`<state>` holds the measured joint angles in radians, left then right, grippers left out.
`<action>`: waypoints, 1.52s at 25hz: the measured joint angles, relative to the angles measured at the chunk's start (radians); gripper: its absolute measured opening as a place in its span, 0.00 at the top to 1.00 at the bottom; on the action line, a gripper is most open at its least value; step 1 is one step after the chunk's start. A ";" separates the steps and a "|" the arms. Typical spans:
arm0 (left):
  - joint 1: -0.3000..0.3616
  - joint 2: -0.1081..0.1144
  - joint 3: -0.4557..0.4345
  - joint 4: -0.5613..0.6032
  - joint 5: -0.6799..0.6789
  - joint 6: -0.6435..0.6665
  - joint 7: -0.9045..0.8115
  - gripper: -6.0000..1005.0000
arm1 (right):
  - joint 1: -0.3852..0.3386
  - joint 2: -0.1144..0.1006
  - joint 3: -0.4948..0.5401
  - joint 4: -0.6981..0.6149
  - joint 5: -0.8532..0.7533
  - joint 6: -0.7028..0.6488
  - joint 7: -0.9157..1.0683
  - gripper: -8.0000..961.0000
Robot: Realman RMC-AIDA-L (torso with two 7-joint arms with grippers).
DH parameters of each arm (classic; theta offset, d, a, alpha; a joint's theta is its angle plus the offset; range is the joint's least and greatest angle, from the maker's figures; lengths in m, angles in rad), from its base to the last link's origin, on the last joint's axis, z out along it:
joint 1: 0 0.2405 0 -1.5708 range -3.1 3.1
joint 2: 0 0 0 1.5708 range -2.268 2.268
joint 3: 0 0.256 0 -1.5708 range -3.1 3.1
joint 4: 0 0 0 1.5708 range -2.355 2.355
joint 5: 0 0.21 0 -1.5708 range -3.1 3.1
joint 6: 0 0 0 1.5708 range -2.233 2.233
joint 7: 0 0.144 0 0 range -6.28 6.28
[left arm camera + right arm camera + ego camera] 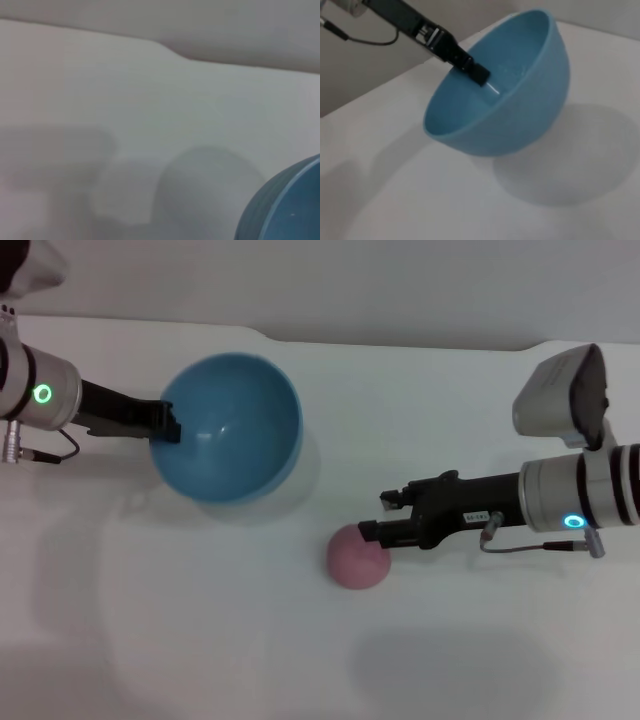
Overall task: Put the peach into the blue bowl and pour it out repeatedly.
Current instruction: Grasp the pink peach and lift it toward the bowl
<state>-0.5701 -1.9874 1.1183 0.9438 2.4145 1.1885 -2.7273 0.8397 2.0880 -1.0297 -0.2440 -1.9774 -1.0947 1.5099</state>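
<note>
Left gripper (172, 430) pinches the tilted bowl (235, 430) rim; right gripper (372, 530), part open, touches the peach (355, 560). Expect it light and prone to rolling; grip its sides.

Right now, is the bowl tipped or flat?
Tipped. The left gripper holds the bowl by its rim, lifted above its shadow. It's empty; the peach is on the table.
</note>
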 joint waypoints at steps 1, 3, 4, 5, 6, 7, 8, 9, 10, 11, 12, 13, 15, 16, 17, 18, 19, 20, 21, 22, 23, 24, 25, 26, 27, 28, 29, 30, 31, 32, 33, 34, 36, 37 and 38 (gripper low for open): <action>-0.003 -0.003 0.000 0.003 0.007 0.008 0.000 1.00 | 0.001 0.001 -0.007 0.003 0.000 0.001 0.002 0.35; -0.008 -0.006 -0.001 0.011 0.013 0.019 0.000 1.00 | 0.004 0.003 -0.012 0.016 0.001 0.002 0.002 0.35; -0.011 -0.007 -0.001 0.015 0.014 0.023 0.000 1.00 | 0.007 0.003 -0.012 0.030 0.002 0.005 0.002 0.35; -0.019 -0.010 -0.002 0.019 0.015 0.028 -0.002 1.00 | 0.008 0.003 -0.012 0.038 0.002 0.011 0.001 0.35; -0.019 -0.010 -0.002 0.019 0.015 0.028 -0.002 1.00 | 0.008 0.003 -0.012 0.059 0.007 0.035 -0.013 0.35; -0.028 -0.013 -0.002 0.020 0.015 0.029 -0.004 1.00 | 0.008 0.003 -0.012 0.072 0.015 0.046 -0.028 0.35; -0.033 -0.015 -0.001 0.020 0.015 0.029 -0.005 1.00 | 0.008 0.003 -0.012 0.072 0.015 0.046 -0.028 0.35; -0.033 -0.015 -0.001 0.020 0.015 0.029 -0.005 1.00 | 0.010 0.003 -0.012 0.091 0.031 0.052 -0.054 0.35; -0.040 -0.016 0.000 0.020 0.015 0.030 -0.005 1.00 | 0.013 0.003 -0.012 0.107 0.049 0.057 -0.077 0.35; -0.046 -0.018 0.002 0.019 0.016 0.031 -0.005 1.00 | 0.017 0.003 -0.013 0.124 0.068 0.060 -0.106 0.35; -0.051 -0.019 0.004 0.018 0.015 0.031 -0.005 1.00 | 0.020 0.003 -0.013 0.134 0.077 0.063 -0.119 0.35; -0.057 -0.021 0.005 0.018 0.015 0.031 -0.005 1.00 | 0.023 0.004 -0.013 0.144 0.083 0.068 -0.129 0.35; -0.068 -0.027 0.006 0.018 0.016 0.031 -0.006 1.00 | 0.030 0.004 -0.013 0.160 0.084 0.087 -0.135 0.36; -0.072 -0.030 0.006 0.018 0.016 0.032 -0.006 1.00 | 0.033 0.004 -0.013 0.169 0.084 0.098 -0.135 0.36; -0.076 -0.032 0.006 0.019 0.015 0.032 -0.006 1.00 | 0.037 0.004 -0.013 0.179 0.084 0.109 -0.136 0.36; -0.078 -0.033 0.006 0.019 0.015 0.032 -0.006 1.00 | 0.039 0.004 -0.012 0.188 0.084 0.120 -0.142 0.36; -0.082 -0.036 0.006 0.020 0.015 0.032 -0.006 1.00 | 0.041 0.004 -0.010 0.196 0.084 0.129 -0.149 0.37; -0.085 -0.037 0.006 0.020 0.015 0.032 -0.006 1.00 | 0.041 0.004 -0.006 0.206 0.084 0.137 -0.164 0.37; -0.089 -0.040 0.006 0.020 0.016 0.032 -0.006 1.00 | 0.042 0.004 -0.002 0.220 0.084 0.145 -0.183 0.38; -0.092 -0.042 0.006 0.020 0.015 0.032 -0.006 1.00 | 0.043 0.004 0.001 0.235 0.084 0.153 -0.203 0.38; -0.097 -0.045 0.006 0.020 0.015 0.032 -0.006 1.00 | 0.047 0.004 0.008 0.254 0.084 0.162 -0.228 0.38; -0.098 -0.046 0.006 0.021 0.015 0.031 -0.006 1.00 | 0.048 0.004 0.019 0.263 0.085 0.165 -0.244 0.39; -0.098 -0.046 0.006 0.021 0.015 0.031 -0.006 1.00 | 0.048 0.004 0.019 0.263 0.085 0.165 -0.244 0.39; -0.099 -0.047 0.006 0.021 0.015 0.030 -0.006 1.00 | 0.048 0.004 0.033 0.272 0.085 0.168 -0.262 0.39; -0.101 -0.047 0.005 0.021 0.015 0.028 -0.006 1.00 | 0.048 0.004 0.048 0.279 0.085 0.169 -0.280 0.40; -0.102 -0.048 0.004 0.021 0.015 0.026 -0.005 1.00 | 0.048 0.004 0.062 0.284 0.086 0.169 -0.298 0.40; -0.103 -0.048 0.003 0.021 0.015 0.026 -0.005 1.00 | 0.047 0.004 0.072 0.288 0.085 0.169 -0.311 0.41; -0.105 -0.049 0.003 0.021 0.015 0.026 -0.003 1.00 | 0.043 0.004 0.078 0.289 0.086 0.169 -0.318 0.41; -0.106 -0.051 0.003 0.021 0.015 0.026 -0.002 1.00 | 0.041 0.004 0.079 0.287 0.086 0.169 -0.320 0.41; -0.106 -0.052 0.002 0.021 0.015 0.025 -0.001 1.00 | 0.039 0.004 0.080 0.285 0.085 0.168 -0.320 0.42; -0.107 -0.053 0.002 0.021 0.015 0.025 0.000 1.00 | 0.036 0.004 0.080 0.282 0.085 0.163 -0.320 0.42; -0.107 -0.054 0.003 0.021 0.015 0.024 0.000 1.00 | 0.035 0.004 0.080 0.280 0.085 0.158 -0.320 0.42; -0.108 -0.054 0.005 0.021 0.015 0.022 0.001 1.00 | 0.028 0.004 0.080 0.270 0.086 0.144 -0.320 0.43; -0.108 -0.054 0.005 0.021 0.015 0.022 0.001 1.00 | 0.021 0.004 0.081 0.261 0.085 0.135 -0.320 0.48; -0.109 -0.055 0.005 0.021 0.015 0.021 0.002 1.00 | 0.013 0.004 0.081 0.249 0.085 0.126 -0.319 0.52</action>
<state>-0.6791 -2.0423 1.1236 0.9650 2.4299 1.2094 -2.7257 0.8523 2.0924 -0.9483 0.0051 -1.8919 -0.9692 1.1912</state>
